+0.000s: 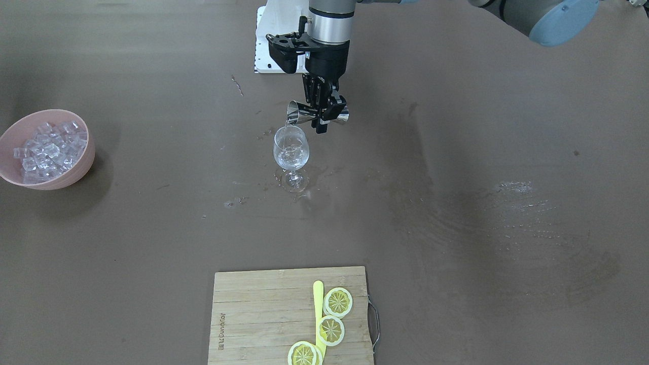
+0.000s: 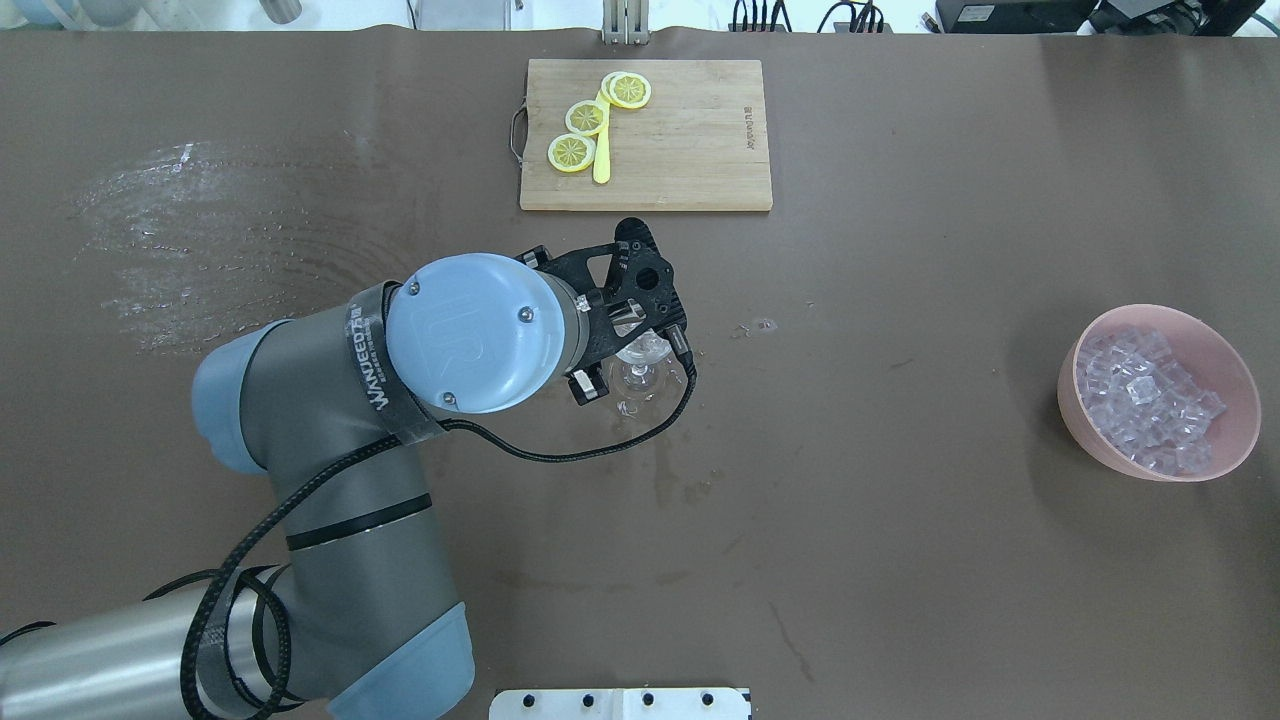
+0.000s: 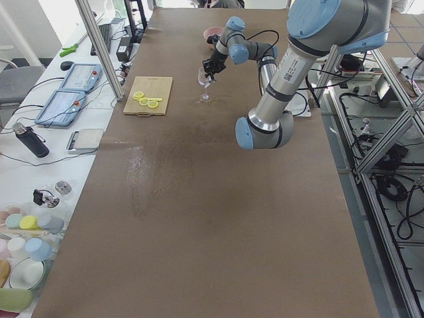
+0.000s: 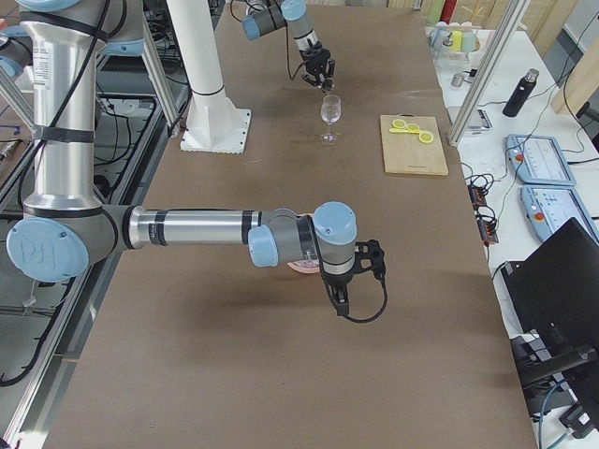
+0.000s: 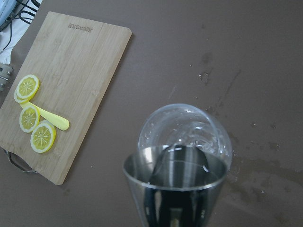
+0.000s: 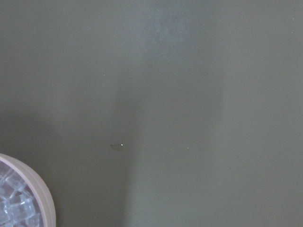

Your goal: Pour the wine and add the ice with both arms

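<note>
Left gripper (image 1: 324,115), upper centre of the front-facing view: fingers clamped narrow on the waist of a steel jigger (image 1: 296,112). The jigger lies tipped on its side, mouth just over the rim of the wine glass (image 1: 291,152). The glass stands upright on the table (image 1: 456,152), with wet spots around its foot. Something clear glints in its bowl, possibly liquid; the glare makes that hard to settle.

Overhead view: the left arm's wrist covers nearly all of the gripper and jigger, and only a sliver of the glass shows at its edge. Left wrist view: the jigger's rim fills the bottom edge, cut off below, with the glass bowl right behind it.

Ice (image 1: 48,149): a heap of clear cubes in the pink bowl (image 1: 83,162), far left of the front-facing view, well apart from the glass.

Right gripper (image 4: 342,301): seen only in the right side view, hanging beside the bowl and hiding most of it. Finger spread: cannot tell. Its wrist view catches only the bowl's rim and some ice, lower left corner.

Cutting board (image 1: 253,314), bottom centre, cut off by the frame edge; lemon slices (image 1: 338,302) lie on it.
</note>
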`<state>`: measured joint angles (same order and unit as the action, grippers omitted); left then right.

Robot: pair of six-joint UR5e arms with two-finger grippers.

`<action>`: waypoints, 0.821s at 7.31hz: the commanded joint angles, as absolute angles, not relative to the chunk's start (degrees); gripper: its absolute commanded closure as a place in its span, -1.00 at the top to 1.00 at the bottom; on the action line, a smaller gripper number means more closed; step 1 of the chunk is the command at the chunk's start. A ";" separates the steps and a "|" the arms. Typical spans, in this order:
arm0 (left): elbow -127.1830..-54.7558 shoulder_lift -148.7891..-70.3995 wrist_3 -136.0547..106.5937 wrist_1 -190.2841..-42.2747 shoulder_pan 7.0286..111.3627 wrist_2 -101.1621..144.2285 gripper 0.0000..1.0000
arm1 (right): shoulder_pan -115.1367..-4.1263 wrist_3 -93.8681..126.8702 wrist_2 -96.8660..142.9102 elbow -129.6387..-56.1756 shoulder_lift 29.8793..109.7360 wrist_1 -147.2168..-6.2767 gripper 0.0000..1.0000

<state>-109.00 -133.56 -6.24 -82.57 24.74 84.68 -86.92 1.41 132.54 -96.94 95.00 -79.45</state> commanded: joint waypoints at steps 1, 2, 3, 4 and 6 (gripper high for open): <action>-108.99 -133.68 -6.24 -81.56 24.70 84.64 -1.00 | -86.92 1.41 132.54 -96.94 95.01 -79.45 1.00; -108.98 -134.12 -6.24 -80.00 24.70 84.55 -1.00 | -86.92 1.41 132.54 -96.94 95.01 -79.45 1.00; -108.98 -134.47 -6.24 -78.85 24.70 84.55 -1.00 | -86.92 1.41 132.54 -96.94 95.01 -79.45 1.00; -108.81 -134.56 -5.46 -78.75 24.70 83.94 -1.00 | -86.92 1.41 132.54 -96.86 95.01 -79.45 1.00; -108.55 -136.31 -3.69 -75.25 24.70 82.27 -1.00 | -86.92 1.41 132.54 -96.86 95.01 -79.45 1.00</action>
<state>-108.69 -135.28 -4.41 -77.26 24.70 82.93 -86.92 1.41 132.54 -96.87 95.01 -79.45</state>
